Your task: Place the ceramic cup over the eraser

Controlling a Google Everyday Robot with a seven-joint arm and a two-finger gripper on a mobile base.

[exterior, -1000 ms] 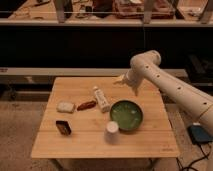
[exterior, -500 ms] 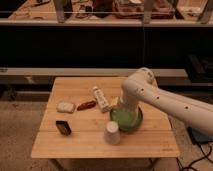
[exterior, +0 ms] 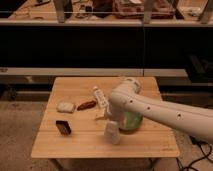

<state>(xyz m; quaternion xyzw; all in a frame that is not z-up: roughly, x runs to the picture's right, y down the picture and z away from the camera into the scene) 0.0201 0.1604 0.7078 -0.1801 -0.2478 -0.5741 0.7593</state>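
The ceramic cup, small, white and tapered, stands on the wooden table just left of the green bowl. My gripper hangs at the end of the white arm, directly over the cup and close to its top, open, with nothing seen in it. The eraser, a small dark block, lies near the table's front left, well left of the cup and apart from the gripper.
A white tube-shaped bottle lies behind the gripper. A reddish-brown object and a pale rectangular pad lie at mid left. The arm crosses over the bowl from the right. Dark shelving stands behind the table.
The arm has swung from the table's far right, across the bowl, down to the cup. The cup, eraser and other objects have not moved.
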